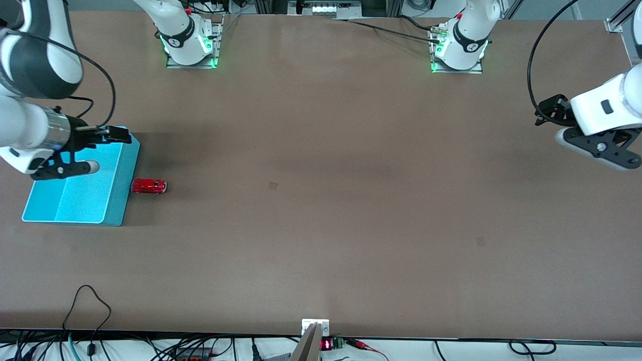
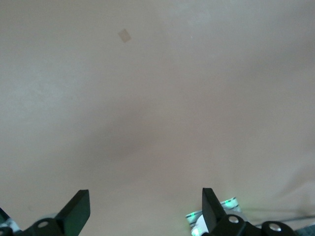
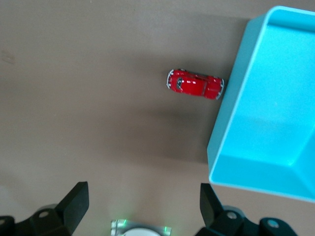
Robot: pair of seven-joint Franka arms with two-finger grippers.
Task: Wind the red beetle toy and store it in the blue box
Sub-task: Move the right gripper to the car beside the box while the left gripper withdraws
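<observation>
The red beetle toy point(image 1: 149, 186) stands on the table with one end against the outer wall of the blue box point(image 1: 119, 185), on the box's side toward the left arm's end. My right gripper point(image 1: 120, 134) is open and empty, up over the box's corner nearest the robot bases. In the right wrist view its open fingers point(image 3: 78, 199) frame bare table, with the toy point(image 3: 195, 83) and the box point(image 3: 266, 123) past them. My left gripper point(image 1: 549, 111) waits open and empty, up over the left arm's end of the table, and sees mostly bare table point(image 2: 147, 123), with a small tape patch and part of an arm base.
The box is empty inside. Two small tape patches point(image 1: 273, 185) point(image 1: 480, 241) lie flat on the brown table. The arm bases point(image 1: 190, 47) point(image 1: 459, 50) stand along the table's edge by the robots. Cables hang along the edge nearest the front camera.
</observation>
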